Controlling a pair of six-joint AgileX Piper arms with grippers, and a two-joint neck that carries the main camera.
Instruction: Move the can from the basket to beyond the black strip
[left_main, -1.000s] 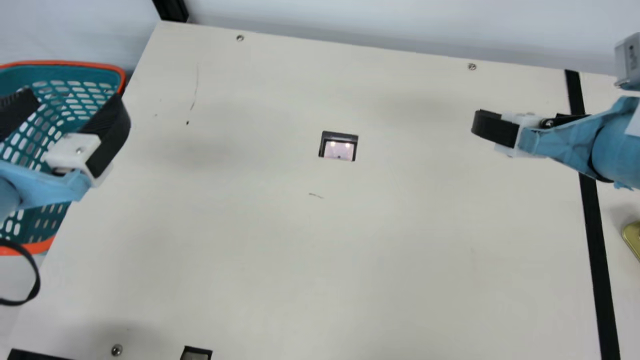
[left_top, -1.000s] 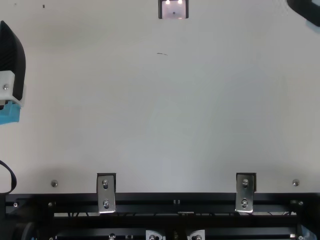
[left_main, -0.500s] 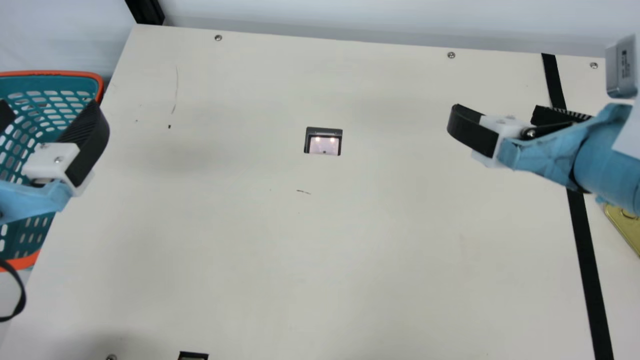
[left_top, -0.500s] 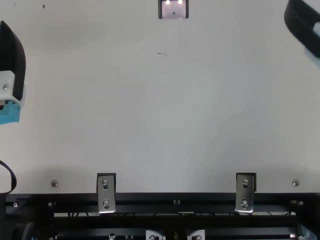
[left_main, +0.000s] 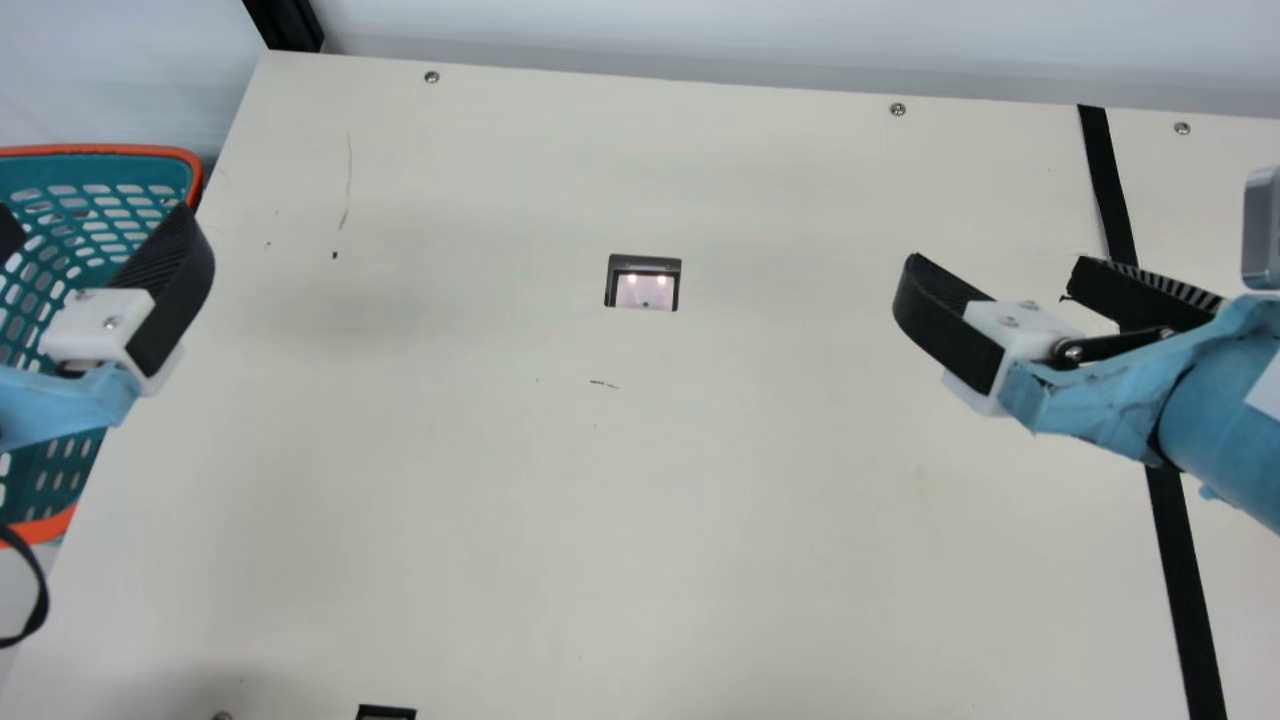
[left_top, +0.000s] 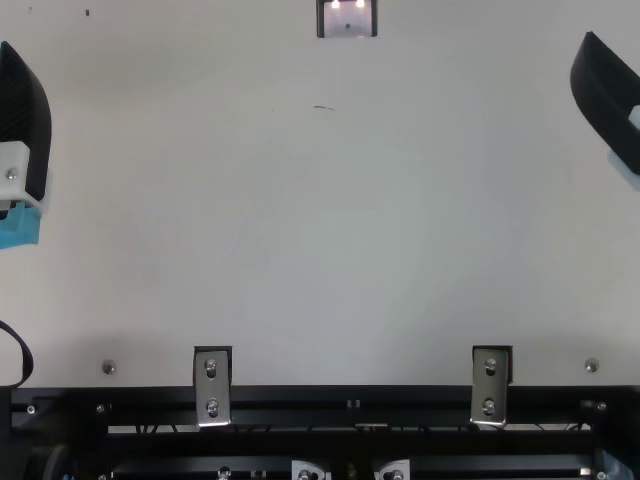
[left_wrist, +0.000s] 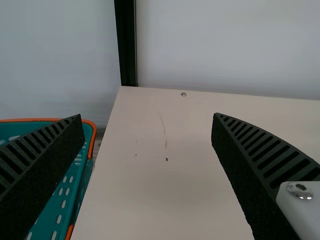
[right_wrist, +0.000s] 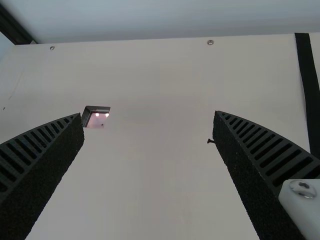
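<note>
The teal basket (left_main: 110, 170) with its orange rim stands at the left, beside the table. Over its right part, my left gripper (left_main: 97, 218) is open with nothing held. In the left wrist view the basket (left_wrist: 85, 170) lies behind one finger of the spread left gripper (left_wrist: 148, 117). My right gripper (left_main: 998, 262) hangs open and empty above the table, one finger over the black strip (left_main: 1180, 590). Between the open right gripper (right_wrist: 148, 115) the right wrist view shows bare table, with the strip (right_wrist: 311, 95) farther over.
A small dark-framed plate (left_main: 643, 283) is set in the table (left_main: 640, 500) near its middle. A wall runs behind the far edge, with a black post (left_main: 285, 25). Metal brackets (left_top: 211, 385) line the near rail in the top view.
The neck camera has turned. My right gripper has moved nearer the table's front; its arm now covers where a gold object lay beyond the strip. The left arm has stayed still.
</note>
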